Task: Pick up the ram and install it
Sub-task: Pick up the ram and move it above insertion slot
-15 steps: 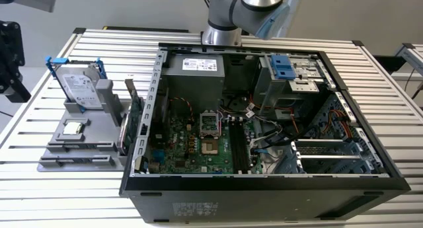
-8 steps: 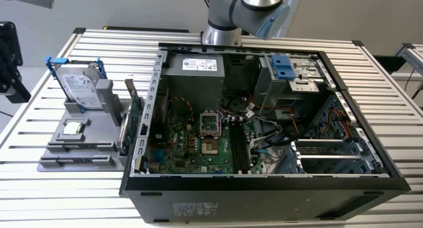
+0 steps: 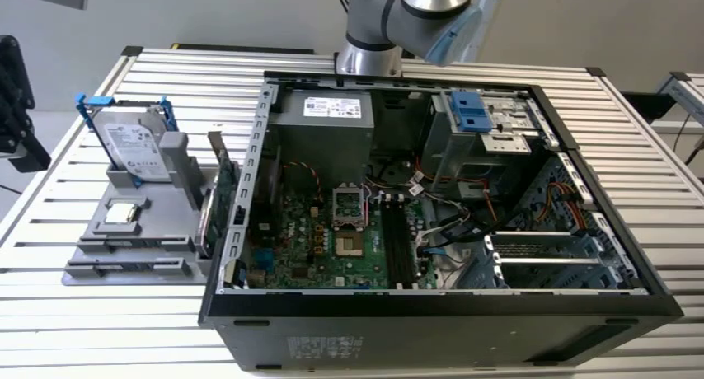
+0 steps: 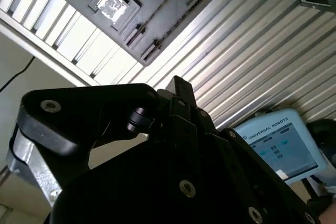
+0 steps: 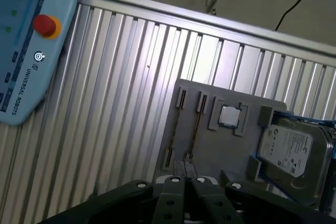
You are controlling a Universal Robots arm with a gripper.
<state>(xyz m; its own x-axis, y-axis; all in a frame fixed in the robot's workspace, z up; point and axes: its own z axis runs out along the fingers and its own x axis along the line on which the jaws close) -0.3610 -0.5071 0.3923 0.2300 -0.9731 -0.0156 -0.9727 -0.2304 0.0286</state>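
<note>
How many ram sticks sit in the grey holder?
2: one ram stick in the grey holder's outer slot, the other ram stick in the slot nearer the square chip. More may be hidden.

We see an open computer case point(image 3: 440, 317) lying on a slatted metal table point(image 3: 99, 313), motherboard point(image 3: 319, 247) exposed. At the exterior view's left, a grey holder point(image 3: 110, 259) carries a silver hard drive point(image 3: 138, 144) in a blue frame and what may be a processor point(image 3: 124, 214); a green expansion card point(image 3: 226, 189) stands between holder and case.
</note>
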